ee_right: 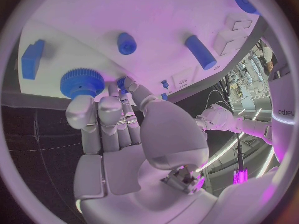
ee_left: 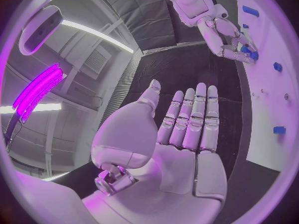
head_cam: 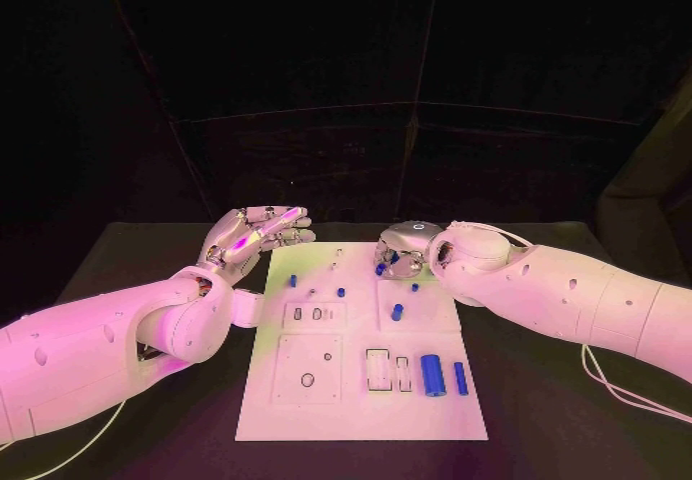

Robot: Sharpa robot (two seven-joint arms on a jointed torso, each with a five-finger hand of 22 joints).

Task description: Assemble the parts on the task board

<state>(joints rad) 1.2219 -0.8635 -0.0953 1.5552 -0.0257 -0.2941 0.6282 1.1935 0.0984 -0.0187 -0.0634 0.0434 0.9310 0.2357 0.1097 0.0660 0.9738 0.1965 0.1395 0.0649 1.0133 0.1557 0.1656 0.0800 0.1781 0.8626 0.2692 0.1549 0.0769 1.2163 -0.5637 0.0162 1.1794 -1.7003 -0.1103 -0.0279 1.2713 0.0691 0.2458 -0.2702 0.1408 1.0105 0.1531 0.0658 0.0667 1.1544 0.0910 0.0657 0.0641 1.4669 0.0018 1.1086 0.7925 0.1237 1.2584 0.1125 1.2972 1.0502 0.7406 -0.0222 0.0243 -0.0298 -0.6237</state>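
Hovering thumb side up just beyond the far left corner of the task board (head_cam: 361,420), the left hand (head_cam: 257,235) is held flat with its fingers straight, close side by side and pointing to the right; the left wrist view shows the bare palm (ee_left: 177,149) with nothing in it, thumb standing apart from the rest. Its white forearm runs in from the near left, elbow low over the black table (head_cam: 137,255).

Over the far middle of the board, the right hand (head_cam: 404,250) is bent down from the wrist, its fingertips lowered onto the white surface. In the right wrist view its fingers (ee_right: 99,119) lie together, and the tips touch a small blue part (ee_right: 122,82) just beside a blue gear (ee_right: 82,82) that stands in the board; whether the part is truly pinched I cannot tell, since the fingers cover most of it. Near them in the same view stand a short blue peg (ee_right: 126,43), a longer blue cylinder (ee_right: 201,52) and a blue block (ee_right: 32,58).

Nearer the robot, on the board's right side, a large blue cylinder (head_cam: 433,375) and a slimmer blue bar (head_cam: 460,378) lie side by side, apart from both hands. Small blue pieces (head_cam: 397,312) dot the middle of the board.
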